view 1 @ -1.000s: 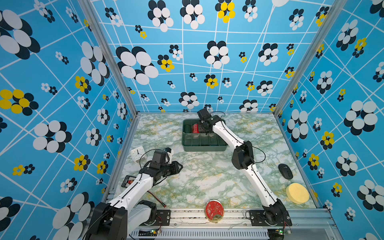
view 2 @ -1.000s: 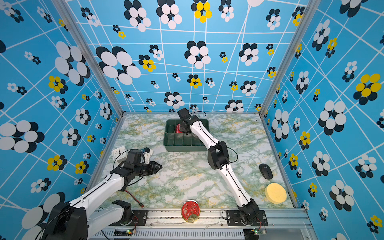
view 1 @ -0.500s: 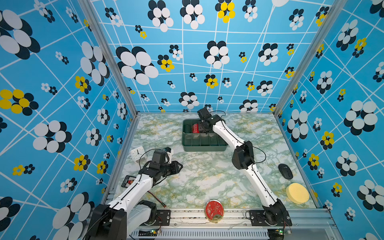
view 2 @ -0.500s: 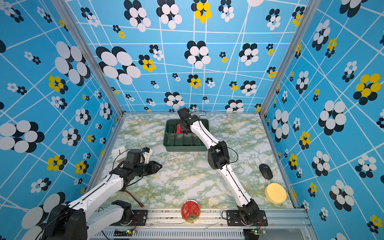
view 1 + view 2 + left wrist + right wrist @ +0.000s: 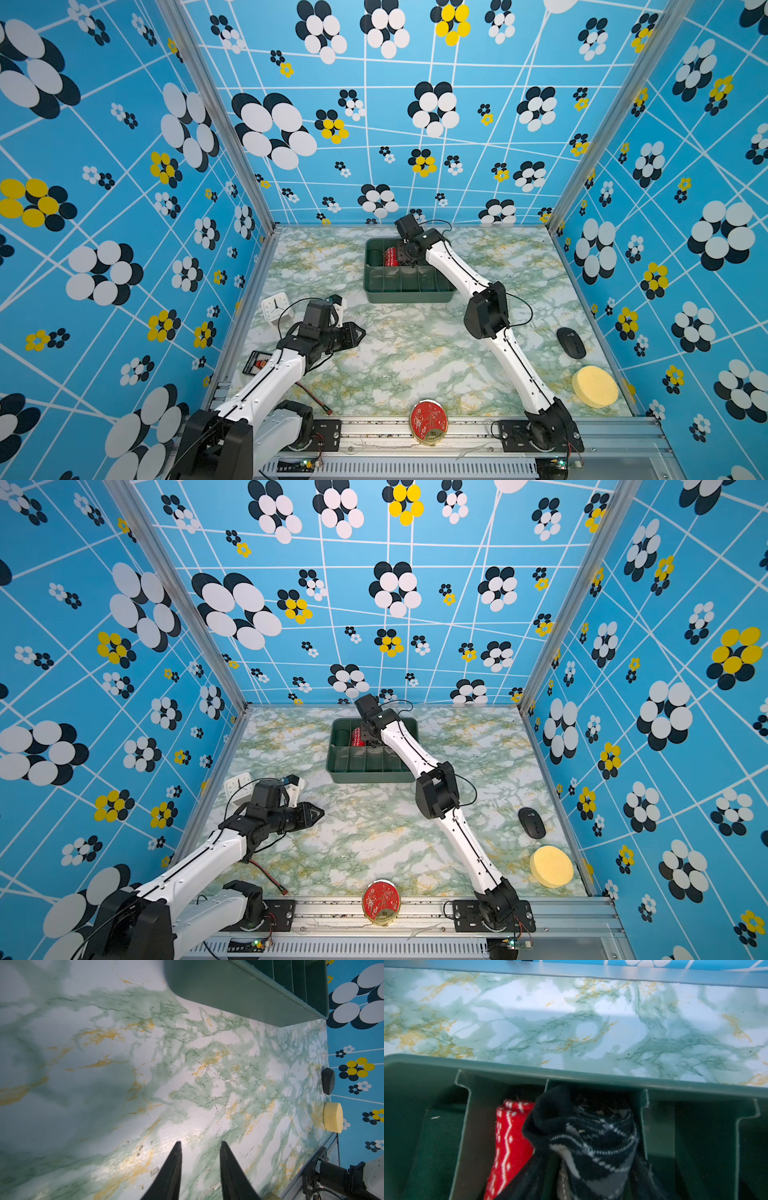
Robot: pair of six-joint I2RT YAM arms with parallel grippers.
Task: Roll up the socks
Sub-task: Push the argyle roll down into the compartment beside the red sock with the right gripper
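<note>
The socks (image 5: pixel 581 1142), black with a grey and white diamond pattern, sit as a rolled bundle in a compartment of the green bin (image 5: pixel 571 1076). A red roll with white zigzags (image 5: pixel 508 1142) stands in the compartment beside them. My right gripper (image 5: pixel 589 1167) reaches down into the bin (image 5: pixel 407 297) and is open. Its dark fingers (image 5: pixel 645 1174) flank the roll, and a strip of the bin shows between one finger and the fabric. In both top views the right gripper (image 5: pixel 409 259) hides the socks. My left gripper (image 5: pixel 199 1144) hovers open and empty over the marble table (image 5: pixel 395 357).
A dark green roll (image 5: pixel 436 1147) lies in the compartment past the red one. On the table are a white clock (image 5: pixel 275 307), a black mouse (image 5: pixel 570 343), a yellow sponge (image 5: pixel 594 386), a red round tin (image 5: pixel 429 420) and a small card (image 5: pixel 257 362).
</note>
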